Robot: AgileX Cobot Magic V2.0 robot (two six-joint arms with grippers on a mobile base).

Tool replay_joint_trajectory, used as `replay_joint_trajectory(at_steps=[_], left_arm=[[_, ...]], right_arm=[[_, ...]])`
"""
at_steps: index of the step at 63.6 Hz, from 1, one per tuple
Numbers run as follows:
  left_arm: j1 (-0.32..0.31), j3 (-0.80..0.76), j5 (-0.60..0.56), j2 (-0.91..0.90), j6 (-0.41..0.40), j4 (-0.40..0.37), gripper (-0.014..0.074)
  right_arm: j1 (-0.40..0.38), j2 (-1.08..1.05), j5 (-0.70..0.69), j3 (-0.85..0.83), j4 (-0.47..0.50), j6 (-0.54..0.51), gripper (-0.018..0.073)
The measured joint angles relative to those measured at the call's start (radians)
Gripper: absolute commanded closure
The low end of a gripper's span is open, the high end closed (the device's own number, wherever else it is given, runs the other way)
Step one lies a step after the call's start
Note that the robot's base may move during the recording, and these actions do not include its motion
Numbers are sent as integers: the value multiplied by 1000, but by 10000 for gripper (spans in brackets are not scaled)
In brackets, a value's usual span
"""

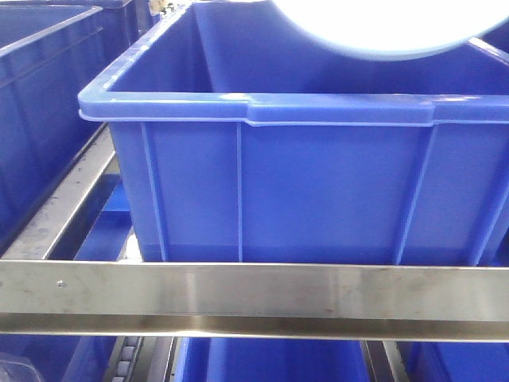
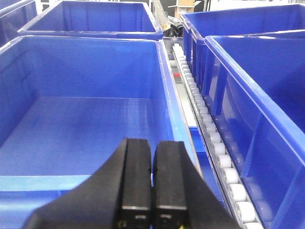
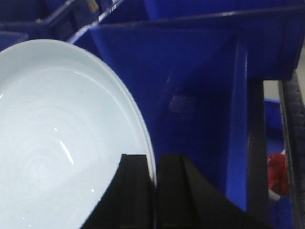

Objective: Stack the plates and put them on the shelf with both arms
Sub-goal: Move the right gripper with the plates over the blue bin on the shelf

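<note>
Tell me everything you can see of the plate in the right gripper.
The plate is round, shallow, pale bluish-white and glossy, with faint concentric rings and a low upturned rim. The right gripper is pinching its rim edge, one finger on each face. It hangs over a blue crate. The front camera catches only its blurred lower edge. Whether a second plate sits beneath cannot be told.

Rail (image 1: 254, 294) runs across front, crate (image 1: 318, 183) directly behind it on shelf. Second crate (image 1: 40, 103) to left, side rail (image 1: 67, 203) between them. Plate (image 1: 382, 28) above crate's right side, top edge of view. Right wrist view: plate (image 3: 62, 138) left, crate wall (image 3: 190, 95) right behind. Left wrist view: open crate (image 2: 81, 119) ahead, roller track (image 2: 205, 124) to its right, more crates (image 2: 248, 95) beyond track.
</note>
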Motion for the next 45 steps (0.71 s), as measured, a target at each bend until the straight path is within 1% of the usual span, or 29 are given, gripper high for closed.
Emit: replay_joint_trajectory(at_steps=[9,24,33,45], left_arm=[[0,0,0,0,0,0,516],[0,0,0,0,0,0,516],[0,0,0,0,0,0,516],[0,0,0,0,0,0,516]], right_arm=[[0,141,8,-72,0,0,510],[6,308,-14,-132,3,5,510],[16,375,-64,-142,6,5,510],[18,433,-93,-144,6,17,510]])
